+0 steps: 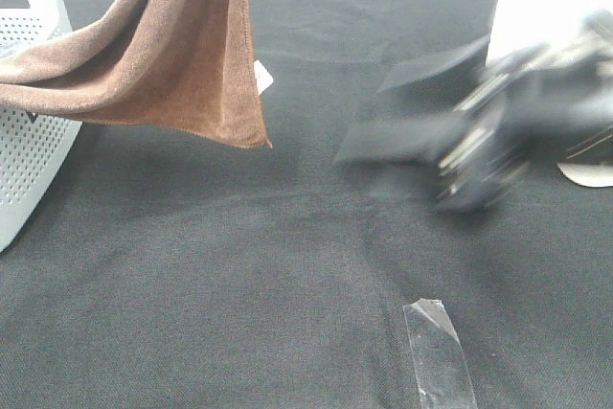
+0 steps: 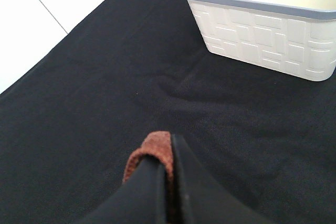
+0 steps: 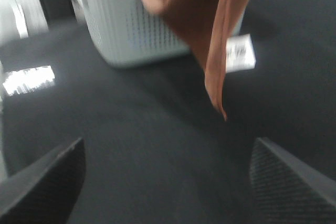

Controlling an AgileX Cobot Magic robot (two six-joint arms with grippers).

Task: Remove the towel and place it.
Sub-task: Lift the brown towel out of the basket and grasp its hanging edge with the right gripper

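Roughly midway, I judge. My left fingers [image 2: 185,167] are pinched shut on a stitched edge of the large rust-brown microfibre towel [image 1: 163,45]; a small fold of the pile pokes out between the tips. From that hold the towel hangs in the air above the black cloth-covered table [image 1: 287,265]. One side trails off toward the white perforated plastic basket [image 1: 29,150] and lies across its rim, so the towel is not fully off the basket yet. The near lower corner dangles free, clear of the table. My right fingers [image 3: 47,187] are spread wide with nothing between them. They are well above the table, facing that hanging corner but well apart from it, and the overhead view shows them only as a blur. What is left: clear the trailing side from the basket, probably catch the free corner with the right, then lay the towel down. No placing has begun. Towel notes: soft short nap, even rust-brown, a neat stitched hem along the hanging edge, and a small white card on the table showing just behind that edge. It drapes in loose folds and looks limp and light.
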